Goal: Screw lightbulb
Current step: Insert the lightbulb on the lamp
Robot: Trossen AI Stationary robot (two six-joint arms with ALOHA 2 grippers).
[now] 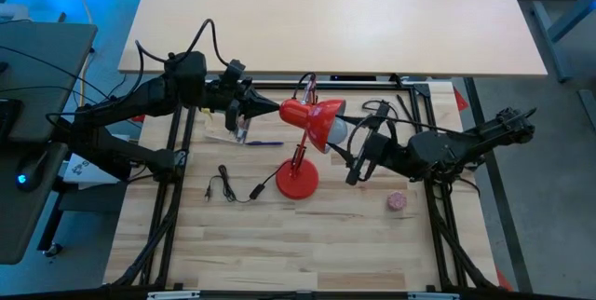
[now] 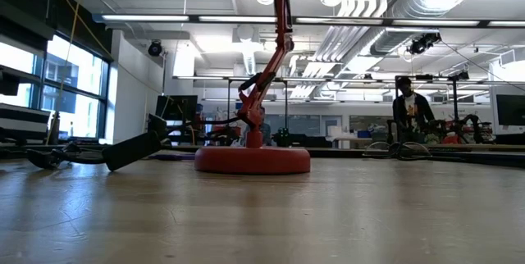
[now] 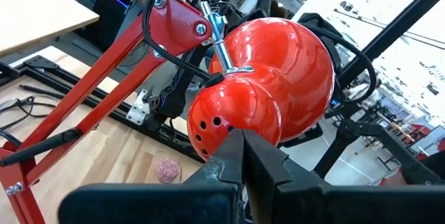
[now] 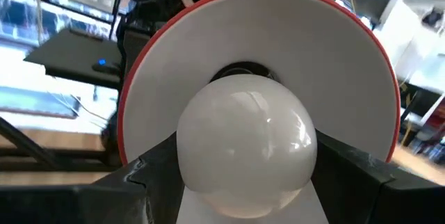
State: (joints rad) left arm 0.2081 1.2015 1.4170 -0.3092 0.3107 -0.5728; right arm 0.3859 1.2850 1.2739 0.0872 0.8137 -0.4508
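Lightbulb [image 4: 243, 144] sits gripped between the right claw [image 4: 245, 182] fingers, its base end pointing into the white inside of the red lamp shade [image 1: 319, 119], at the socket. Whether the base is threaded in, cannot tell. In the high view the right claw comes at the shade's open mouth from the right, above the tabletop [image 1: 326, 244]. Left claw [image 1: 270, 108] is shut, empty, tip right at the back dome of the shade from the left; contact not certain. Lamp base [image 1: 298, 180] stands mid-tabletop, near of the shade. Black cable with plug [image 1: 233, 188] lies left of the base. Pink ball [image 1: 398, 201] rests to the right of the base, well clear. Person [image 2: 408, 106] stands in the room far behind.
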